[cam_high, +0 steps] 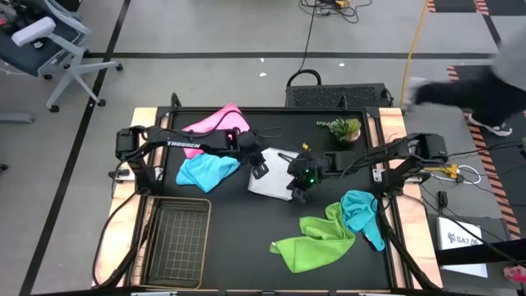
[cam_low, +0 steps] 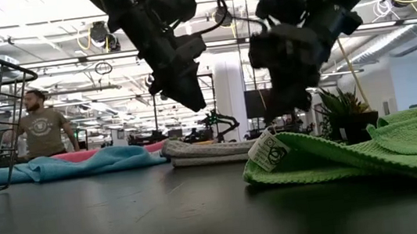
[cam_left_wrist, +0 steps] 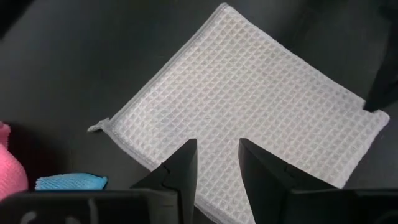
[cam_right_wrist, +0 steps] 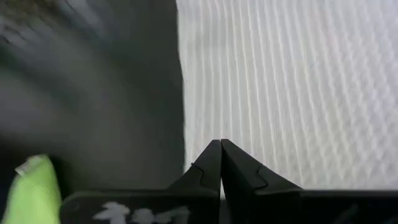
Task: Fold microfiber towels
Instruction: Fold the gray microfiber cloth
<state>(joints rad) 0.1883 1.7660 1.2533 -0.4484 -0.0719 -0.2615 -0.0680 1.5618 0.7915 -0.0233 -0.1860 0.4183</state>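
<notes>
White towel (cam_high: 274, 182) lies folded flat at desk (cam_high: 246, 255) centre. Left claw (cam_left_wrist: 214, 163) hovers above, fingers apart, holding nothing. Right claw (cam_right_wrist: 221, 163) pressed together, empty, over towel edge.

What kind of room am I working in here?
Probably a large open robotics lab or office: taped concrete floor, an office chair, floor cables, and in the low view ceiling lights and a person behind the table.

Grey-white towel (cam_high: 273, 182) folded flat, mid-table.
</notes>
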